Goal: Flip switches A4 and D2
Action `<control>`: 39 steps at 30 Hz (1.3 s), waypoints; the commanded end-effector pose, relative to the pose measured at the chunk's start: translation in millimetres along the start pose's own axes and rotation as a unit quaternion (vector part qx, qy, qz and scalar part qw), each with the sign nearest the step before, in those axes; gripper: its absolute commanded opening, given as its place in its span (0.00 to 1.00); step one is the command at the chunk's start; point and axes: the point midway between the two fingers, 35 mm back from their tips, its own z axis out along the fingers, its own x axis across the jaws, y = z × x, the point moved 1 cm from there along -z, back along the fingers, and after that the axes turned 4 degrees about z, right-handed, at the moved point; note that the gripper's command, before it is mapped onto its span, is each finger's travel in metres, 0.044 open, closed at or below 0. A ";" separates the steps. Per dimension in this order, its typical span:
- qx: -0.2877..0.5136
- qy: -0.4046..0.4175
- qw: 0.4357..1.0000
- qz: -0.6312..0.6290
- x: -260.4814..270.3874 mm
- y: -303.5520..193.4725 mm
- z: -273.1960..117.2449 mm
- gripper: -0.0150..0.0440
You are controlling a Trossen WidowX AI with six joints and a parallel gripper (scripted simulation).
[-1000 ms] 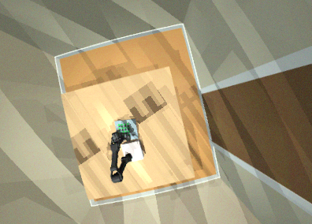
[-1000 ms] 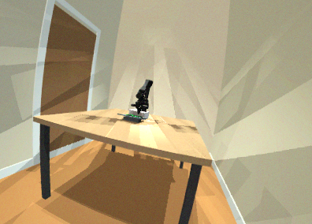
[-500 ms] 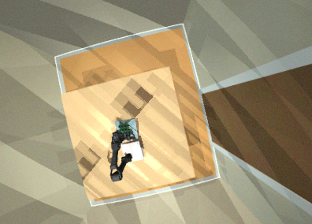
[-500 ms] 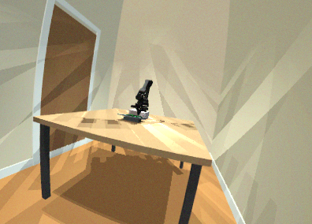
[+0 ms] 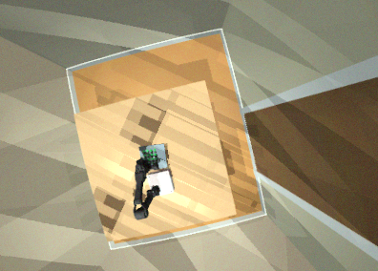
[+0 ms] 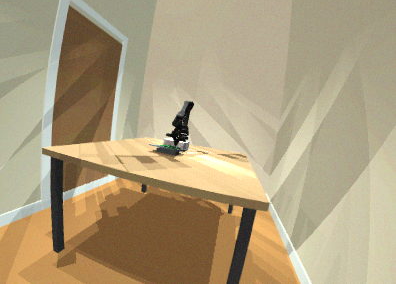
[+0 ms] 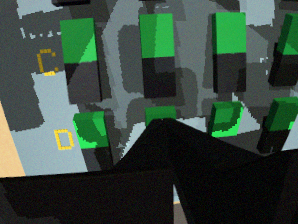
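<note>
The switch panel (image 5: 159, 153) (image 6: 167, 149) (image 7: 52, 106) lies on the wooden table, with green rocker switches in lettered rows. In the wrist view rows C and D show; the yellow letters C (image 7: 45, 63) and D (image 7: 64, 139) mark them. My gripper (image 7: 161, 128) (image 5: 143, 164) (image 6: 176, 140) is shut and empty. Its dark tip sits right at the D2 switch (image 7: 160, 112) and covers most of it; I cannot tell whether it touches. D1 (image 7: 91, 131) lies to its left and D3 (image 7: 226, 119) to its right. Row A is out of the wrist view.
A white box (image 5: 160, 182) stands on the table (image 5: 200, 144) (image 6: 210, 173) under the arm's base, just behind the panel. The panel's left edge meets bare table wood (image 7: 7, 149). A door (image 6: 82, 101) is in the wall beyond the table.
</note>
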 end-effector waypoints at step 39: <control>0.000 0.000 1.000 0.002 0.0 0.0 5.9 0.25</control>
